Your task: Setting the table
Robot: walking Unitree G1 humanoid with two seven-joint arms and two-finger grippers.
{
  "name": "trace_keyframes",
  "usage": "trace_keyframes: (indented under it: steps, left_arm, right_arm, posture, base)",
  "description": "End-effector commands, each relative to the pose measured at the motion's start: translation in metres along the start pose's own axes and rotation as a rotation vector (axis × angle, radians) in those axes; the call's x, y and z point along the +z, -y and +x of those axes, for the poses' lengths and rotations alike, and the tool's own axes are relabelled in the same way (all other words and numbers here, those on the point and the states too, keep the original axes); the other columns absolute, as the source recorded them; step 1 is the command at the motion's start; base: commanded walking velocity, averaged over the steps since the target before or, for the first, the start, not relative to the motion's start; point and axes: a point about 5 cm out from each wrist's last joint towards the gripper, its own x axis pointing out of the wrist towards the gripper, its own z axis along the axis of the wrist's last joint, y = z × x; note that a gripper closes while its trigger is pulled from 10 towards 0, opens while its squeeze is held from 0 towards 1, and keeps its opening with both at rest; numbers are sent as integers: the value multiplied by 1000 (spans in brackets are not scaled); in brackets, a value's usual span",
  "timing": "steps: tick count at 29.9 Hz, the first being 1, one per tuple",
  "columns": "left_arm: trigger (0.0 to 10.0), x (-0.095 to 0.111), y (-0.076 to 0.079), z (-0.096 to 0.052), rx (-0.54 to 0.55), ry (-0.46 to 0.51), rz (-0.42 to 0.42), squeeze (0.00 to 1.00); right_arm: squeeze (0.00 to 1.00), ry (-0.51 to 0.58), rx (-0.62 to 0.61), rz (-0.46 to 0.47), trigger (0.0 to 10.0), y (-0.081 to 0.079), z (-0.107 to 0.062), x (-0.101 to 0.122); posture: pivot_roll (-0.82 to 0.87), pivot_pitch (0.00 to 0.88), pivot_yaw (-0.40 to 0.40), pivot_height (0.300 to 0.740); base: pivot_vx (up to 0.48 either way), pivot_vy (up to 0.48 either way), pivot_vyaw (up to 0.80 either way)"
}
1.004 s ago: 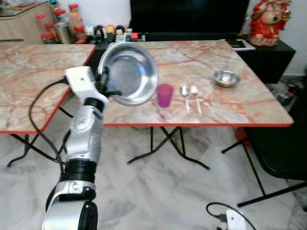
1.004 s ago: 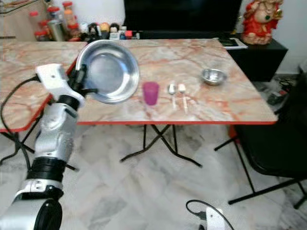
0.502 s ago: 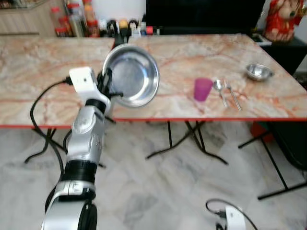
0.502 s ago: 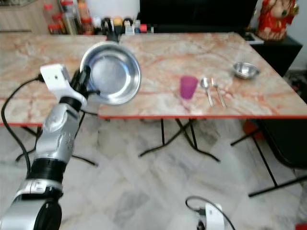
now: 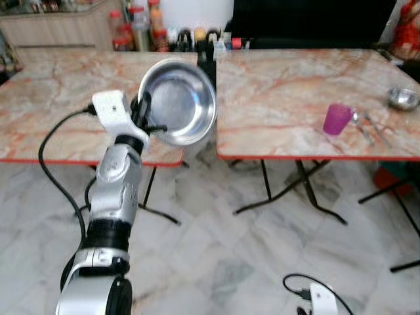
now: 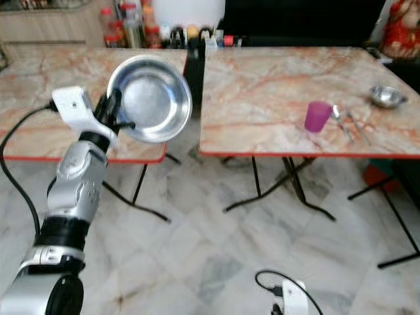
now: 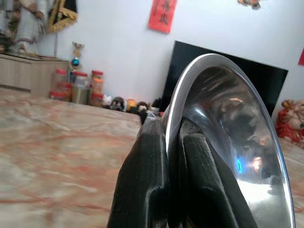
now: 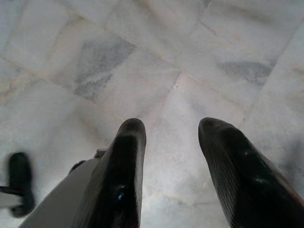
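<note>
A round steel plate (image 5: pixel 178 100) is held up on edge above the gap between two marble-topped tables. My left gripper (image 7: pixel 173 142) is shut on its rim, one black finger (image 7: pixel 145 180) on each side. A purple cup (image 5: pixel 336 119) stands on the right table (image 5: pixel 289 85), with spoons (image 6: pixel 348 125) beside it and a small steel bowl (image 5: pixel 402 98) farther right. My right gripper (image 8: pixel 171 128) hangs open over the floor, with nothing between its fingers.
The left table (image 5: pixel 52 98) lies behind my raised arm. Jars and bottles (image 5: pixel 138 29) line a shelf behind the tables, beside a dark TV. Folding table legs (image 5: pixel 295 190) stand on the marble floor (image 5: pixel 230 249). A cable (image 5: pixel 302 285) loops from my right wrist.
The camera has turned left, so the tables, cup and bowl sit farther right in the picture. My left gripper still holds the plate in the same pose.
</note>
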Motion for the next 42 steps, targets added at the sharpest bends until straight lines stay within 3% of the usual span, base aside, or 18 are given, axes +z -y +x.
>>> trace_keyframes:
  steps: [1, 31, 36, 42]
  left_arm:
    - [10000, 8, -10, 0, 27, 27, 20, 0]
    - [10000, 6, -14, -2, 36, 16, 40, 0]
    - [10000, 5, -14, -2, 39, 16, 92, 0]
    - [10000, 5, -12, -4, 28, 16, 64, 0]
  right_arm:
    - [0, 6, 21, 3, 10000, -8, 1, 2]
    - [0, -4, 23, 5, 10000, -8, 0, -3]
    - [0, -3, 20, 11, 10000, -8, 0, -2]
    - [0, -3, 22, 10, 10000, -8, 0, -2]
  posture:
    - [24, 0, -16, 740]
    - [41, 0, -15, 740]
    - [39, 0, -14, 740]
    - [47, 0, -20, 740]
  base:
    - [0, 480, 0]
    - [0, 474, 0]
    - [0, 0, 0]
    - [0, 0, 0]
